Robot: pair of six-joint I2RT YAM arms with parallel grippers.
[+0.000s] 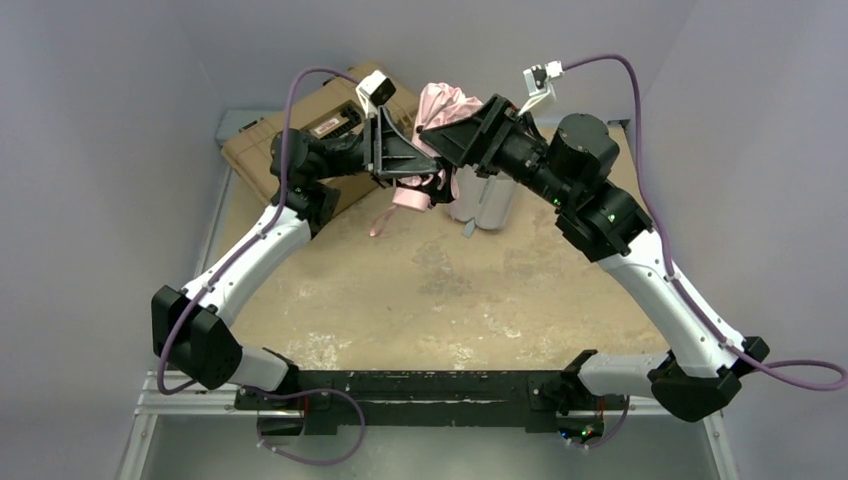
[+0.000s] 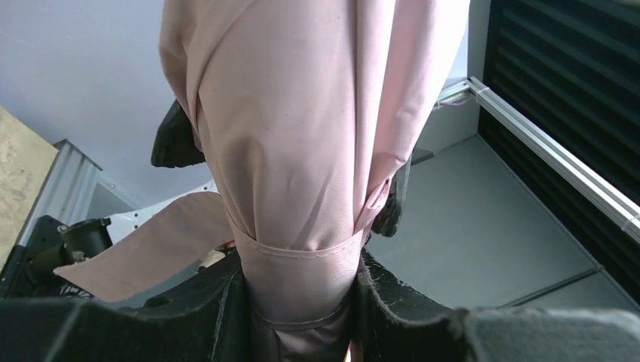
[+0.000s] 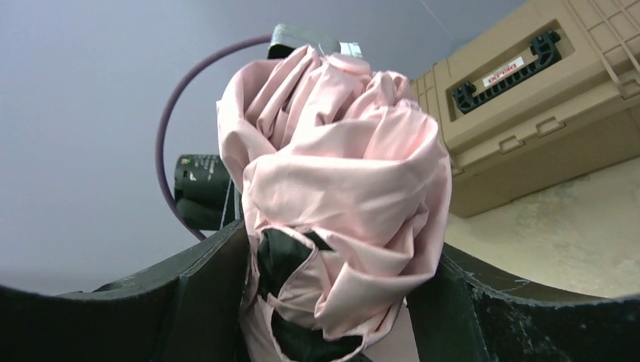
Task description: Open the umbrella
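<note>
Bulging pale pink umbrella (image 3: 340, 188), furled

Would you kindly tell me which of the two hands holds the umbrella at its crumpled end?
The right hand: crumpled folds of the umbrella fill its grasp, whereas the left hand clamps the smooth, strap-bound part.

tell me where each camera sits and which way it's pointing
Top external: above and behind the bases, looking down at the table; shows the left arm and right arm.
Left wrist: on the left gripper, looking along its fingers at the umbrella clamped between them.
Right wrist: on the right gripper, looking along its fingers at the umbrella's crumpled canopy, gripped; toolbox behind.
Shared: all three show the umbrella; top and right wrist also show the toolbox.
</note>
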